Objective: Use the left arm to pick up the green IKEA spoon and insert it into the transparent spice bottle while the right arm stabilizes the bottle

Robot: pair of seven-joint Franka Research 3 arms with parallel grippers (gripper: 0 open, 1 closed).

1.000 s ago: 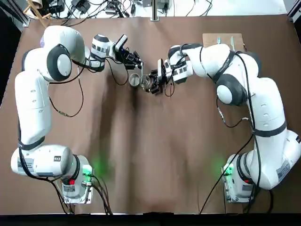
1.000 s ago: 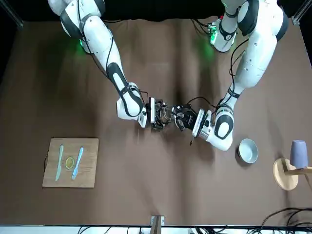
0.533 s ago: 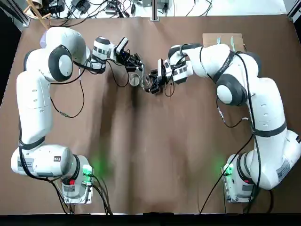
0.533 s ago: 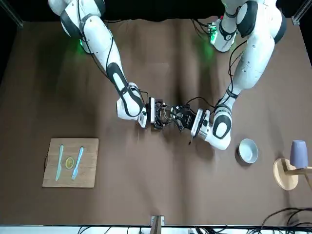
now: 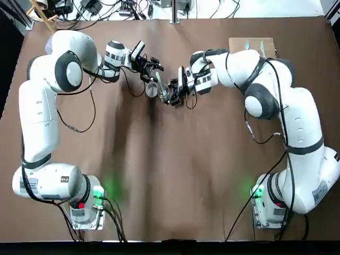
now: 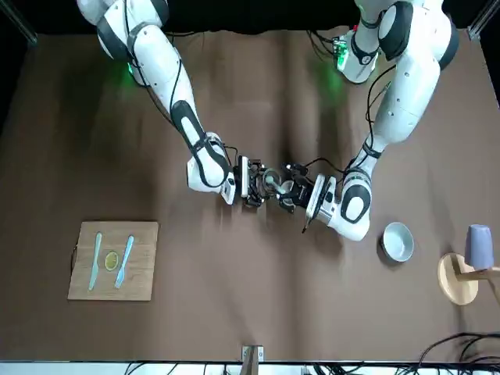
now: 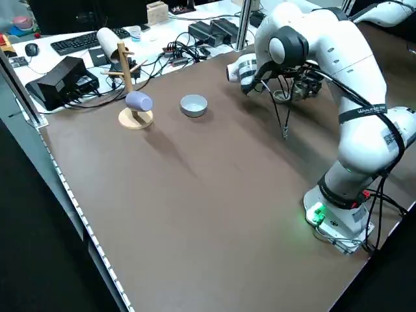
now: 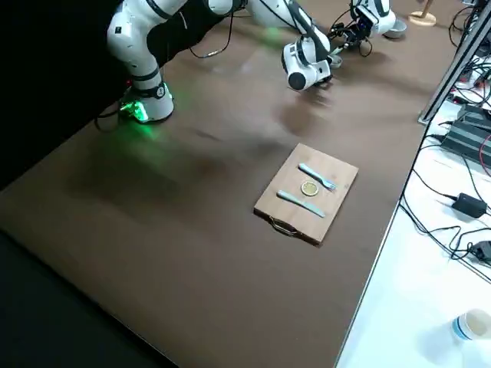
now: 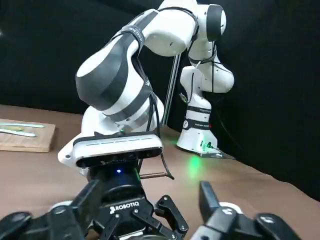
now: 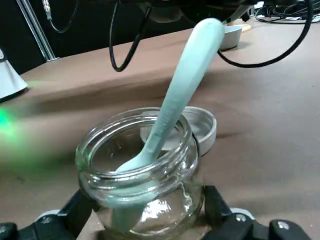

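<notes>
Two grippers meet mid-table: right gripper (image 10: 145, 225) clamps spice bottle (image 10: 142, 175); wrist view alone shows spoon (image 10: 172, 107) inside. Left gripper (image 5: 151, 68) spread, empty.

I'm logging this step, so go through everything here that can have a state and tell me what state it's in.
green IKEA spoon: in the bottle, bowl end down, handle leaning out over the rim.
transparent spice bottle: upright, uncapped, held from both sides.
right gripper: shut on the bottle.
left gripper: open, just off the spoon's handle.
metal lid: flat on the table behind the bottle.
white bowl: upright.
fork and knife: flat on the wooden board.
</notes>
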